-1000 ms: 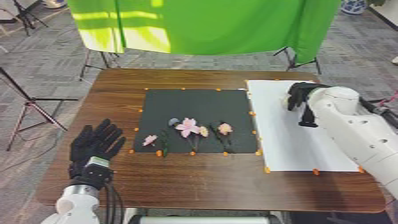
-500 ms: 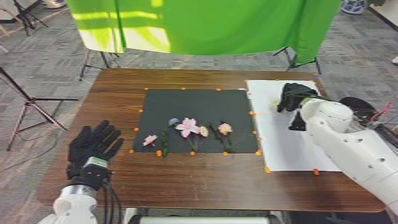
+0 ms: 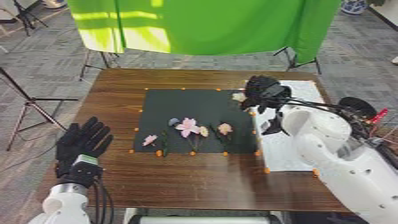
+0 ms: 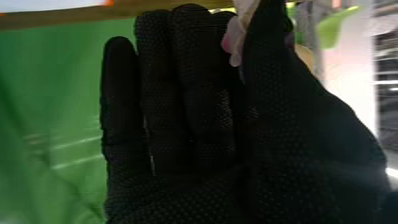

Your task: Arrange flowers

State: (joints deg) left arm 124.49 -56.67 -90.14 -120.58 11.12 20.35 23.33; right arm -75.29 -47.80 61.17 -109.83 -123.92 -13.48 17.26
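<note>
Here, flower (image 4: pixel 234 43) in right hand (image 3: pixel 265 91).

There are six flowers (image 3: pixel 187 127), one black sheet (image 3: pixel 182 102) and one white sheet (image 3: pixel 286 156). Two hands (image 3: pixel 81 150), one bench (image 3: pixel 191 187), one green cloth (image 3: pixel 213 27).

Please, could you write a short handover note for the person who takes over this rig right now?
Left hand: open, on the table's left side.
Right hand: pinches a pale flower between thumb and fingers, by the black sheet's far right corner.
Done: several flowers lie on the black sheet, a large pink flower among them.
Left to do: probably lay down the held one.
</note>
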